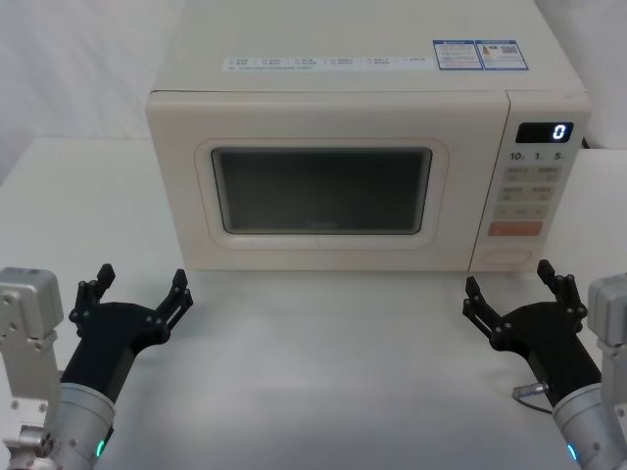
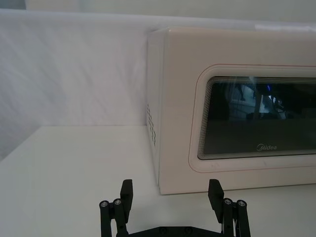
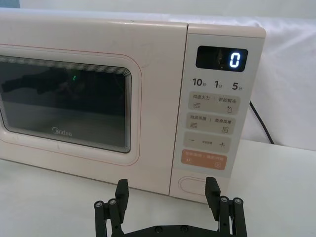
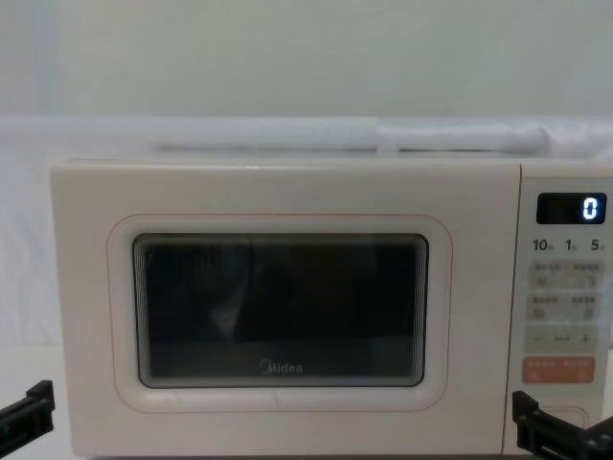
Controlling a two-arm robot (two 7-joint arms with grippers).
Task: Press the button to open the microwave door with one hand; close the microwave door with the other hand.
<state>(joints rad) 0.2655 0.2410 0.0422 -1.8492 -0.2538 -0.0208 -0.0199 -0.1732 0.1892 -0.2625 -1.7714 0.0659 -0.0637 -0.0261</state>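
The cream microwave [image 1: 362, 98] stands at the middle of the table. Its microwave door [image 1: 323, 191] is shut flush, as the chest view [image 4: 278, 307] confirms. The button [image 1: 511, 258] is the cream oval at the bottom of the control panel, under the display reading 0. My right gripper [image 1: 509, 282] hovers open just in front of the panel, a short gap from the button [image 3: 195, 185]. My left gripper [image 1: 142, 284] is open in front of the microwave's left front corner, apart from the door [image 2: 256, 118]. Neither holds anything.
An orange rectangular button [image 1: 515, 228] and pale keypad buttons sit above the oval one. A black power cord [image 3: 261, 123] runs behind the microwave's right side. The white table [image 1: 323, 372] spreads out in front, with a white backdrop behind.
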